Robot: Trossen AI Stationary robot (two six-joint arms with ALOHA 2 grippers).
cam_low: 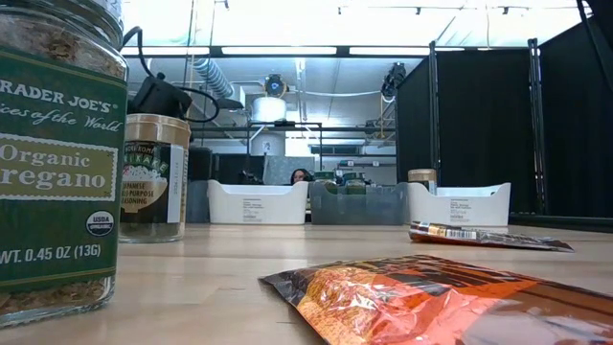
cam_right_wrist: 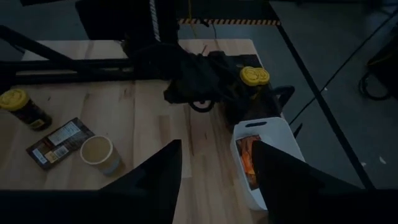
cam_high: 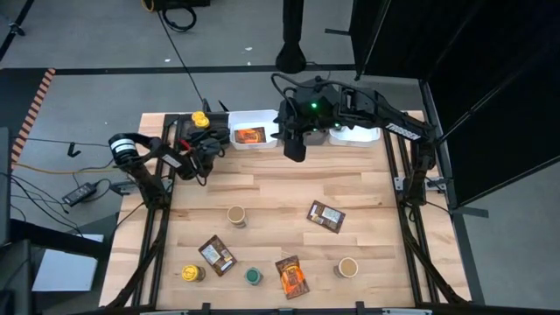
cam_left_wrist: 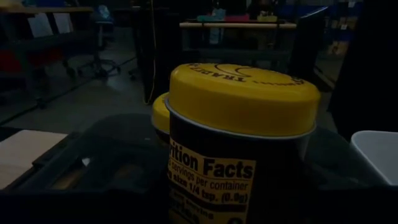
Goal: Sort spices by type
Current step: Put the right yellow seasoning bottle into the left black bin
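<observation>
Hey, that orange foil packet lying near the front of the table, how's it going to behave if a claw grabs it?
The orange foil packet looks crinkled and lies flat, so it will probably flop and bend when lifted. Its glossy film may be slippery. Being so flat, it probably won't roll or tip.

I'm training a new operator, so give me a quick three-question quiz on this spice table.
1. How many jars stand on the table, outside the bins?
2. True or false: the left white bin holds an orange packet.
3. The left gripper holds: A) a packet, B) a yellow-lidded jar, C) nothing.
Key: 1. Four: tan lids, yellow lid, green lid. 2. True. 3. B.
</observation>
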